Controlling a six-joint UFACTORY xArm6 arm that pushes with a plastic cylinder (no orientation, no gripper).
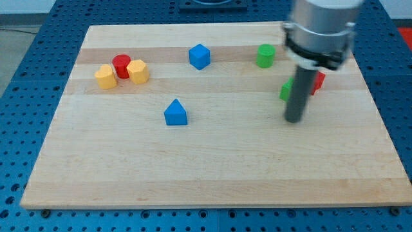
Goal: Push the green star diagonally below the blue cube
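You have no gripper on this rig, so nothing is clenched or released: the arm ends in a dark rod, and my tip (294, 120) rests on the wooden board (212, 167) in its right half, roughly midway between the top and bottom edges. The green star (286, 89) sits just above the tip, toward the top edge, and the rod covers most of it; only a sliver shows at the rod's left side. You cannot tell whether rod and star touch. A red block (318, 81) peeks out on the rod's right side, shape unclear, close beside the star. The blue cube (199, 56) stands near the top edge, about mid-width, well apart from the star. A green cylinder (265, 55) stands near the top edge, right of the cube. A blue triangular block (175, 113) lies left of centre. Near the top-left corner, a red cylinder (121, 65) sits between two yellow blocks (105, 77) (138, 71), all clustered tightly.
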